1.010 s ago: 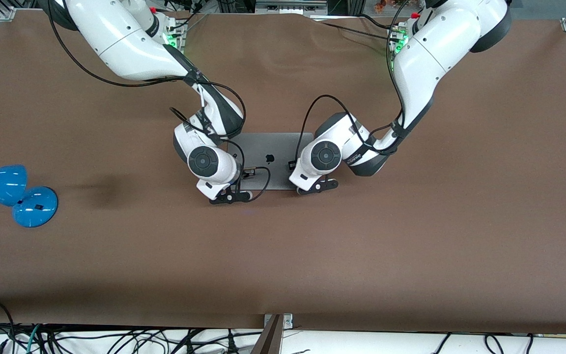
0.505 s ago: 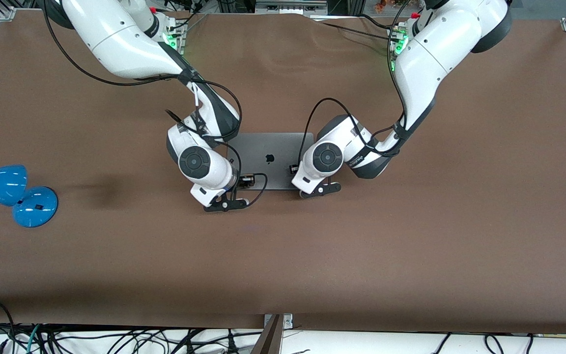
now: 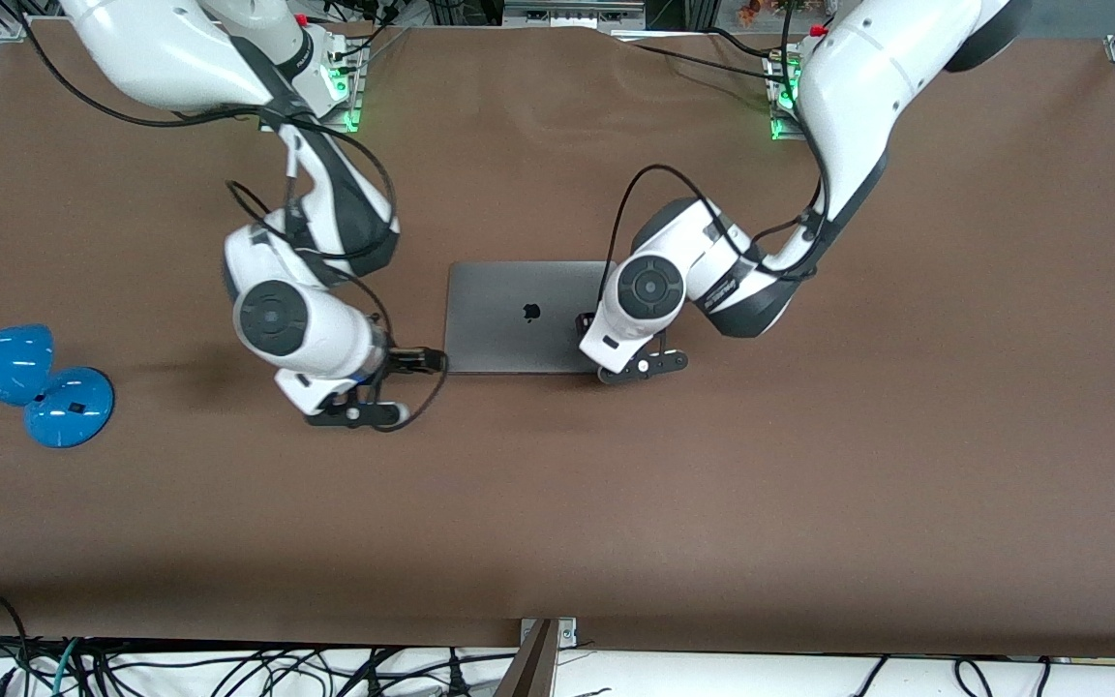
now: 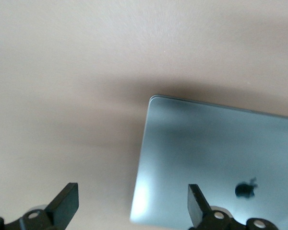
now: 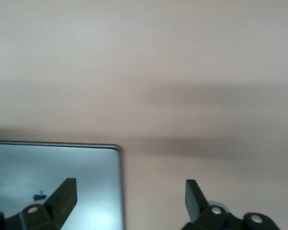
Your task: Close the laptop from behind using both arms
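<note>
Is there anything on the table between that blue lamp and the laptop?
Only the right arm's claw hangs over that stretch; the brown table beneath is bare from lamp to laptop, as the front view shows.

From my right wrist camera I see the right gripper (image 5: 129,201) with its two black fingers (image 5: 62,195) spread wide apart, nothing between them. Below them lies the closed laptop (image 5: 57,182): its grey lid faces up, flat on the desk (image 5: 182,72), and one rounded corner of the lid shows clearly. The dark apple logo (image 5: 40,196) is visible on the lid, just beside one finger. That finger hangs over the lid near its side edge; the other finger hangs over bare desk surface, clear of the laptop. A soft shadow band crosses the desk surface alongside the lid's long edge.
</note>
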Tool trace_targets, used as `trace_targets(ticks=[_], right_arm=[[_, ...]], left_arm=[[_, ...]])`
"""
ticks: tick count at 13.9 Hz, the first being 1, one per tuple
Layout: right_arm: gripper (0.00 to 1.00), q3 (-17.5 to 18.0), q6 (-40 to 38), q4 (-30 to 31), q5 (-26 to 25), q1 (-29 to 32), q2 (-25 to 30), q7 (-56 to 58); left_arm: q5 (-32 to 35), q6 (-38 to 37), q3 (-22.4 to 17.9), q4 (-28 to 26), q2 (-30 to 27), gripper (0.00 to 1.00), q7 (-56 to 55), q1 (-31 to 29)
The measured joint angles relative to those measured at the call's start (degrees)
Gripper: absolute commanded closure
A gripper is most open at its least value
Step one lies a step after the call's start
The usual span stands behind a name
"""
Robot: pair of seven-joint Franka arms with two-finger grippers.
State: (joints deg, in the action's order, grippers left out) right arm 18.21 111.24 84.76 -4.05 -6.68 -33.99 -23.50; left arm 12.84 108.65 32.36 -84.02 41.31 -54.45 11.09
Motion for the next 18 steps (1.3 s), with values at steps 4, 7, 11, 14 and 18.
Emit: trace_targets(ticks=[4, 7, 11, 14, 18], right_arm=[[0.00, -0.3, -6.4, -0.1, 0.0, 6.5, 3.2, 5.9], [0.00, -0.3, -10.3, -3.0, -0.2, 9.8, 4.5, 11.3], [0.00, -5.8, -12.6, -6.5, -0.2, 10.3, 7.6, 14.4], [0.00, -10.8, -13.1, -6.6, -0.2, 9.2, 14.0, 14.9], [0.00, -15.0, -17.7, -0.1, 0.0, 7.0, 26.4, 14.9]], left_arm=[[-3.2, -1.7, -1.0, -5.8, -11.3, 0.00, 7.4, -1.7], [-9.3, -2.2, -8.2, -13.2, -22.9, 0.00, 18.1, -2.2], [-10.6, -6.9, -16.9, -19.8, -36.1, 0.00, 29.8, -2.3], [-11.4, -11.4, -23.7, -20.0, -42.6, 0.00, 38.2, -2.2], [-11.7, -15.5, -30.5, -16.9, -46.1, 0.00, 46.7, -2.2]])
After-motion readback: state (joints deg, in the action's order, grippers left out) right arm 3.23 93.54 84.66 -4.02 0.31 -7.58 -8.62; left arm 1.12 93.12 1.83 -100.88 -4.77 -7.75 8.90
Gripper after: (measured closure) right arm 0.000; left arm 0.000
